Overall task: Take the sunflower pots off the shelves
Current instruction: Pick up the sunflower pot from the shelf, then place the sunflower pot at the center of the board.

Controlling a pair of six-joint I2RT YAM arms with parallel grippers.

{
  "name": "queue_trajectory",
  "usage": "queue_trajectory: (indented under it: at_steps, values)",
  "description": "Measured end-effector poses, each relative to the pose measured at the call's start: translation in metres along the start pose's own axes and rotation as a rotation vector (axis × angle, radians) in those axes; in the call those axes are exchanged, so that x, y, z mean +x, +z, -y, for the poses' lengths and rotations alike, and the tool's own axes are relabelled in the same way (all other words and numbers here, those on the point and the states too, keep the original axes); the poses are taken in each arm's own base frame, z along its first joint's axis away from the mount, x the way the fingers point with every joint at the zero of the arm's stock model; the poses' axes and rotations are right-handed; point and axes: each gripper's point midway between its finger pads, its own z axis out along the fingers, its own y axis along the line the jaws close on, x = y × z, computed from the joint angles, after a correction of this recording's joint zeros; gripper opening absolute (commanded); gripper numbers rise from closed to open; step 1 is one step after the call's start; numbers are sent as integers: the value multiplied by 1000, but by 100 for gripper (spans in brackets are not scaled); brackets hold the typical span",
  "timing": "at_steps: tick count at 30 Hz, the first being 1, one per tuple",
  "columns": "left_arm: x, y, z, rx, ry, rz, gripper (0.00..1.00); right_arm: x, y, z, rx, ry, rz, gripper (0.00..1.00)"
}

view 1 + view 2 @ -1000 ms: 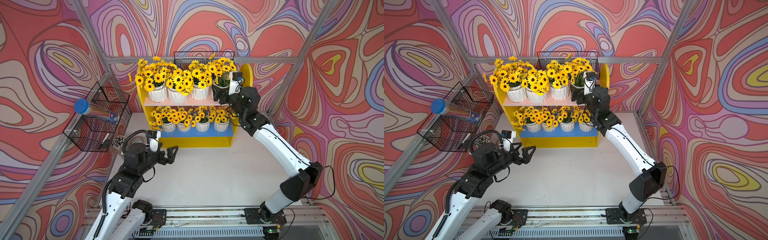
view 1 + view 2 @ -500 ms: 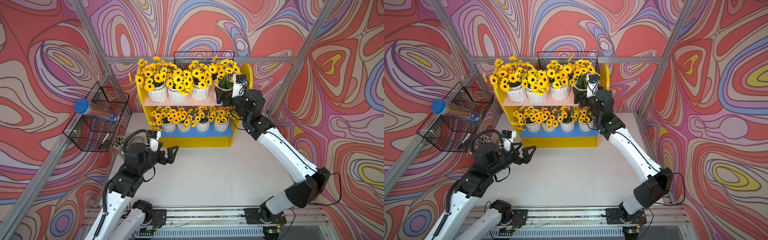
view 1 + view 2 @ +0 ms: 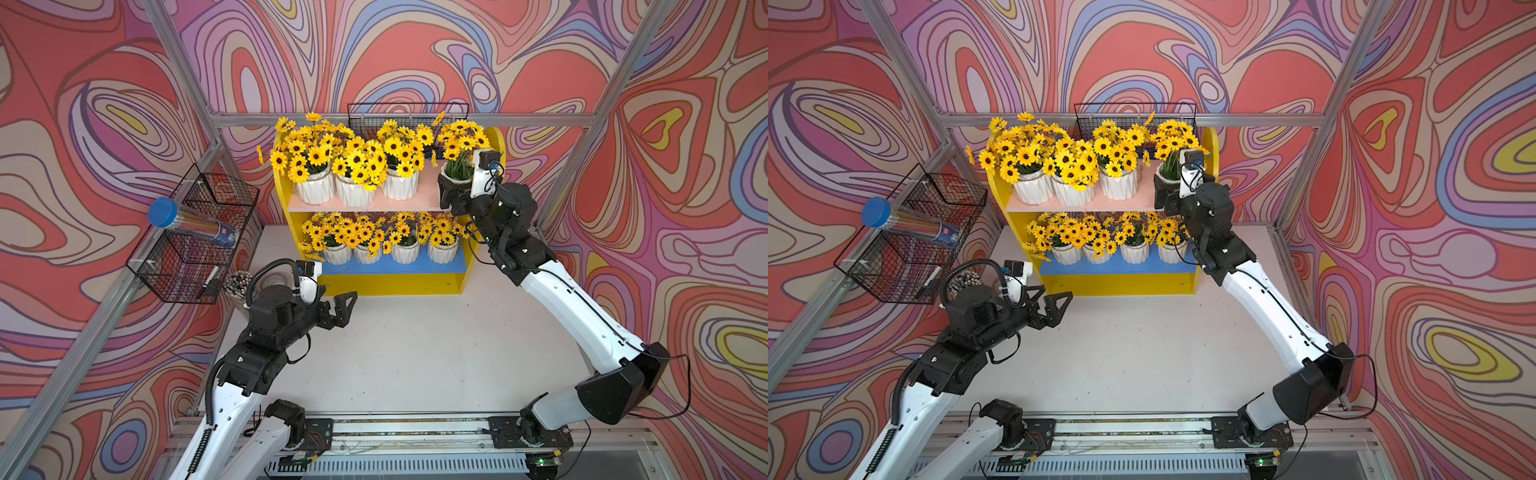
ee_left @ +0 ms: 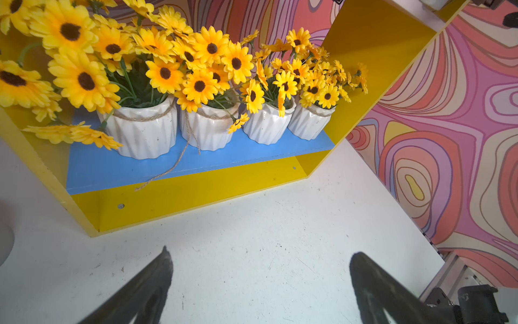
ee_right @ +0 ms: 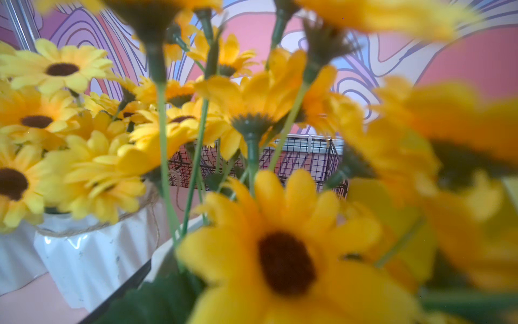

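Two arms are at work, and the nearer, the left arm, hangs well above the bare worktop just in front of the shelves, its jaws spread wide and holding nothing. Farther back, the right arm reaches to the right end of the pink upper board, where its jaws are closed on either side of the end pot. Whether that pot has left the board I cannot tell, since the right wrist view is smothered in blurred petals. The likeliest trouble is tangling. The end pot's blooms crowd those of the neighbouring pot, so drawing it out fast could drag that neighbour towards the board's front edge and tip it. The glazed ribbed sides could also slip in the jaws if the pot tilts. Lower down, a loose string trails over the blue lower board and could catch the left jaws as they go in. By count there are eight sunflower pots, four on the blue board and four in the row at the pink board, one of them gripped. There are also two wire baskets, one on the side wall holding one blue-capped tube and one on the back wall, and one cup of pencils.
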Motion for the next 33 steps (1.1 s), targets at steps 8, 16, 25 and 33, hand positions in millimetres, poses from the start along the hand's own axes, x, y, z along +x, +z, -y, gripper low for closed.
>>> queue_trajectory:
  at_steps: [8, 16, 25, 33]
  values:
    - [0, 0, 0, 1, -3, 0, 100, -6, -7, -1, -15, 4, 12, 0]
    - [1, 2, 0, 3, -12, -5, 100, -22, -25, -4, -56, 13, 47, 0]
    - [2, 5, -4, -13, -16, -12, 100, -13, -51, -20, -144, 34, 28, 0]
    - [3, 4, -21, -114, -27, -7, 100, 8, -90, -56, -263, 35, -8, 0]
